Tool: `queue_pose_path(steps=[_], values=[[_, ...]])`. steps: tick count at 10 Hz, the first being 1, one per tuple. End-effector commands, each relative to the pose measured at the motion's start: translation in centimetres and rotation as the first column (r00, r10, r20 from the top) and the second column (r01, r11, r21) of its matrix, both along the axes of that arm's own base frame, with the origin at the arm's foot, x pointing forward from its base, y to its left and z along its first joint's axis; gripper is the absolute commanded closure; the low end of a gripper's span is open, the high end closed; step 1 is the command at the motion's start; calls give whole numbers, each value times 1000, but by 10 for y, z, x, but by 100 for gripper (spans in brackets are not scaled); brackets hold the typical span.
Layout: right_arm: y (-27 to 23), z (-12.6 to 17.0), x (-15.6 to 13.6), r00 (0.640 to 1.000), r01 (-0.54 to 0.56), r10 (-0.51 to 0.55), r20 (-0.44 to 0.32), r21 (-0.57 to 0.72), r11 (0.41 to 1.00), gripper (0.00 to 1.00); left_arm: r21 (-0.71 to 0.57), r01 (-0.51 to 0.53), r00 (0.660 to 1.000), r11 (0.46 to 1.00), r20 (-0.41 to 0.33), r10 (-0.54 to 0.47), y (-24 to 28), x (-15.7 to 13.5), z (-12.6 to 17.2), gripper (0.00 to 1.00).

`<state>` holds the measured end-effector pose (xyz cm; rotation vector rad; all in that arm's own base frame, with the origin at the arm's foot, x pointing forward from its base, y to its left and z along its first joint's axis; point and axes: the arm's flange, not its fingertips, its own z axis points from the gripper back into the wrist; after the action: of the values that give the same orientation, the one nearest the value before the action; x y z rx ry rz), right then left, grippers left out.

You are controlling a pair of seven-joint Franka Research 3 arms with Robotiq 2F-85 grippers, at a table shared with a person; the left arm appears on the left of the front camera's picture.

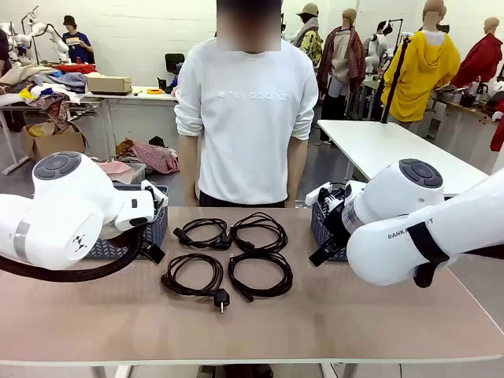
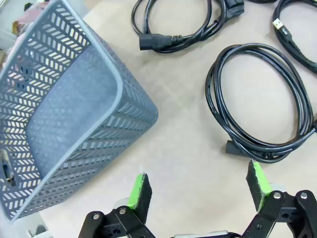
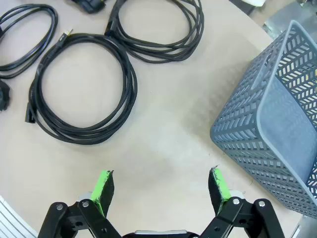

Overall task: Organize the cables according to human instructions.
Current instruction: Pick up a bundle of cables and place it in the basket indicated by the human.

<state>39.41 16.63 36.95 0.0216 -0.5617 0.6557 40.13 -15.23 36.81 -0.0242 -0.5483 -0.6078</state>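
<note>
Our left claw (image 2: 198,191) and right claw (image 3: 161,191) hang spread and empty, so we judge sorting unstarted and await the person's (image 1: 248,118) cue before grasping one of the cables (image 2: 213,99).

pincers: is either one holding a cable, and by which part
Nothing is held. The left pincer and the right pincer are both open and empty, and the cables lie loose, touched by neither.

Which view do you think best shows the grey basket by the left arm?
The left wrist view: the basket is nearly whole, inside too. In front view the left arm hides most of it; the right wrist view has the other basket.
</note>
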Motion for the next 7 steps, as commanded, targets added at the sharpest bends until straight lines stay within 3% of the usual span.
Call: queue_pose_path(steps=[1, 7], values=[[2, 2, 2, 1000, -4, 4, 4, 2, 1000, 0, 0, -1, 1000, 1000, 2, 1, 0, 2, 2, 0], [2, 2, 2, 1000, -4, 4, 4, 2, 1000, 0, 0, -1, 1000, 1000, 2, 1, 0, 2, 2, 0]])
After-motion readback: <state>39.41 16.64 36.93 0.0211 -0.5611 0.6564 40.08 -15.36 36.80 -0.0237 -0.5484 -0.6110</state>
